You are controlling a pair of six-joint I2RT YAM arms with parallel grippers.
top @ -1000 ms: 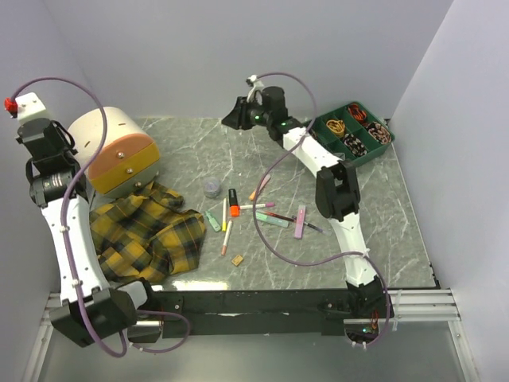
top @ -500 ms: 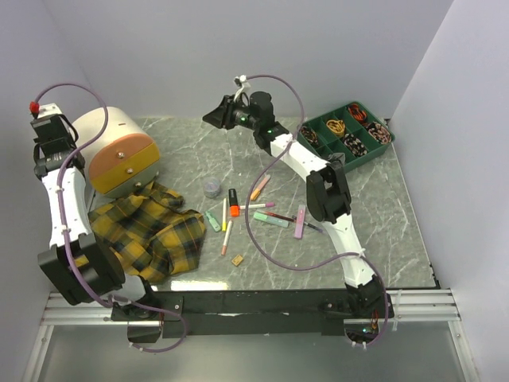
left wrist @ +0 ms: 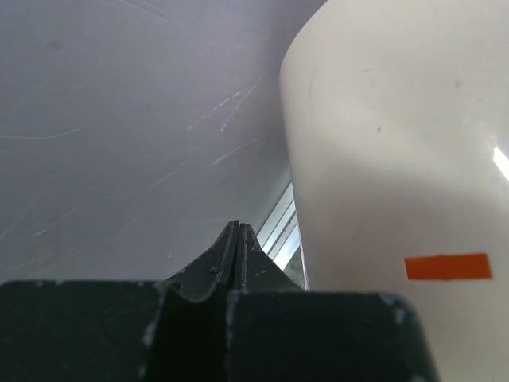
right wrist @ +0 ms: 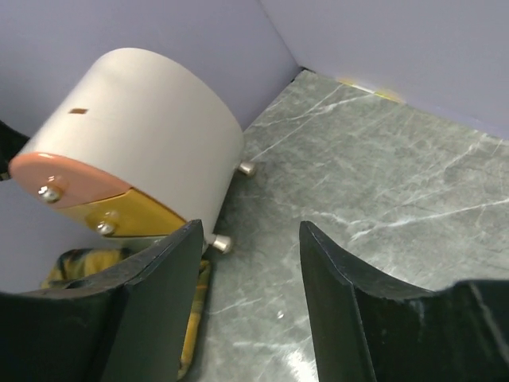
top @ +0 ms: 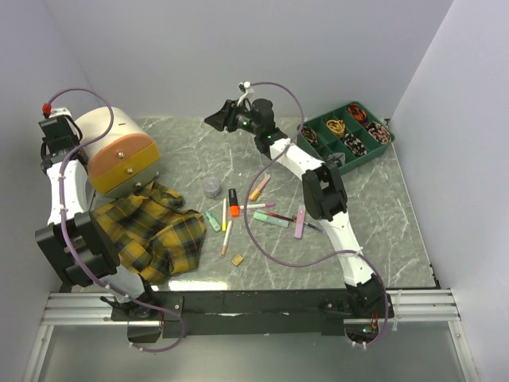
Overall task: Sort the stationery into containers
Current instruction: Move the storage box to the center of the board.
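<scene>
Swung leftward since a second ago, our right gripper (top: 215,120) spreads wider; the left arm (top: 62,187) folds up.
From above we see the stationery (top: 246,208) loose mid-table and the chest (top: 119,155) at left. Left wrist: the left gripper (left wrist: 239,232) is pressed together beside the chest. Right wrist: jaws apart, empty, facing the chest.

The left arm (top: 60,191) folds sharply at its elbow and rises to a high wrist, where the left gripper (left wrist: 238,232) slants downward with its two fingers pressed flat together, nothing between them. The right arm (top: 322,187) reaches far forward and across to its left. At its end the right gripper (right wrist: 250,232) points sideways, fingers (right wrist: 163,290) standing apart and empty.
</scene>
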